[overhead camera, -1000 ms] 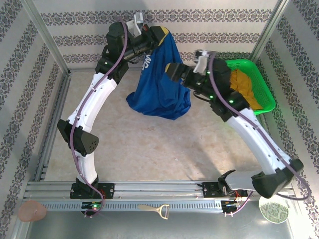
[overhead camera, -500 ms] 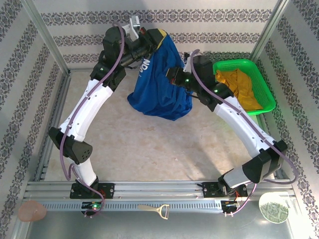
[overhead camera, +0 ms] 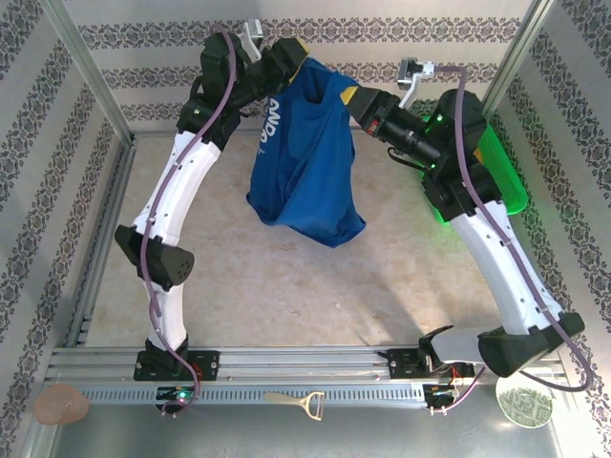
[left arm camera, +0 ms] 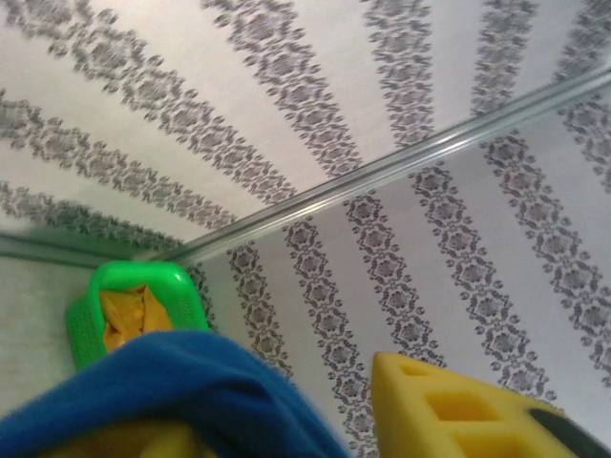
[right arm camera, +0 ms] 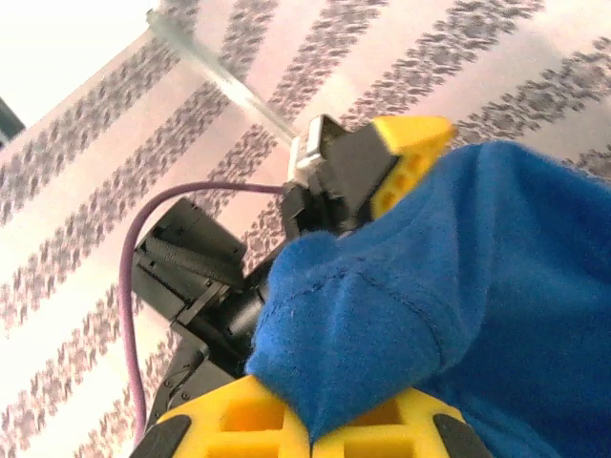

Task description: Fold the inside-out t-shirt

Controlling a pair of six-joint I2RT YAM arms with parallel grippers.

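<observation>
Hanging high near the back wall between both arms, the inside-out t-shirt (overhead camera: 305,162) drapes down toward the bench (overhead camera: 239,277). We cannot tell from above whether its lower edge touches.

Right pincer (overhead camera: 351,95): clamped on a bunched blue edge. In the wrist view the yellow fingers sit together under the fold.

Left pincer (overhead camera: 298,59): fingers apart in its wrist view, with cloth lying over one and the other bare. We judge this side is only hooked, not gripped, so the weight is probably on the right.

Step in hand, as we read it: get a clean two-point hold so the shirt can be spread flat.

- Close the left pincer on a single edge, not a wad.
- Hold the right clamp firm and level.
- Draw the arms apart until the top edge is taut, then lower the bottom edge first.

Risk: the cloth could slip off the open finger.
</observation>
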